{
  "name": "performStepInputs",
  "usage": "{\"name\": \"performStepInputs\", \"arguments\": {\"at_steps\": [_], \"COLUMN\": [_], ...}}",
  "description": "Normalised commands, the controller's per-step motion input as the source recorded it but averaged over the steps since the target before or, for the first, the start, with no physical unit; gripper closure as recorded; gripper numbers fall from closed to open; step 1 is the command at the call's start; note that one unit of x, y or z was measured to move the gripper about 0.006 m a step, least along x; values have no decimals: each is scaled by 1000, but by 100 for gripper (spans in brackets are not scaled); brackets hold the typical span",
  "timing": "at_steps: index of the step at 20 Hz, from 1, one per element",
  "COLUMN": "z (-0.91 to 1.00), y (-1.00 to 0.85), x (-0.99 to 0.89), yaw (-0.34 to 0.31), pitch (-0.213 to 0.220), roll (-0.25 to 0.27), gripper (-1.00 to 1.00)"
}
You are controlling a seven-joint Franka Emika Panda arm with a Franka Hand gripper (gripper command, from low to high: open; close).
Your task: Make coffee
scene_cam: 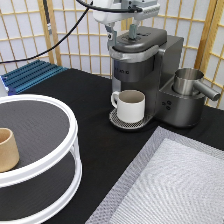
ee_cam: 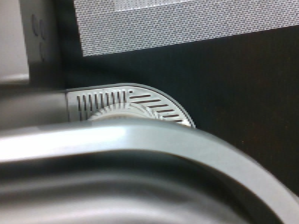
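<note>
The grey coffee machine (scene_cam: 145,60) stands at the exterior view's top centre with its lid down. A white handled mug (scene_cam: 131,105) sits on its round drip tray (scene_cam: 116,120). My gripper (scene_cam: 121,35) is right over the front of the lid, its two fingers apart and down at the lid's top. It holds nothing that I can see. The coffee pod is out of view. The wrist view looks down past the lid's silver rim (ee_cam: 153,140) onto the drip tray (ee_cam: 131,102).
A white two-tier turntable (scene_cam: 60,165) fills the exterior view's left, with a tan handleless cup (scene_cam: 6,149) on its top shelf. A steel pitcher (scene_cam: 189,80) sits on the machine's side. A grey mat (scene_cam: 175,185) lies at the bottom right; a blue rack (scene_cam: 30,75) lies at the far left.
</note>
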Motion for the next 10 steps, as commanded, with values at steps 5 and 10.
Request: {"name": "performStepInputs", "arguments": {"at_steps": [5,10], "z": [477,9], "y": [-902,-983], "x": [-241,-105], "yaw": [26,16], "pitch": [-87,-87], "roll": [28,84], "gripper": [-100,-100]}}
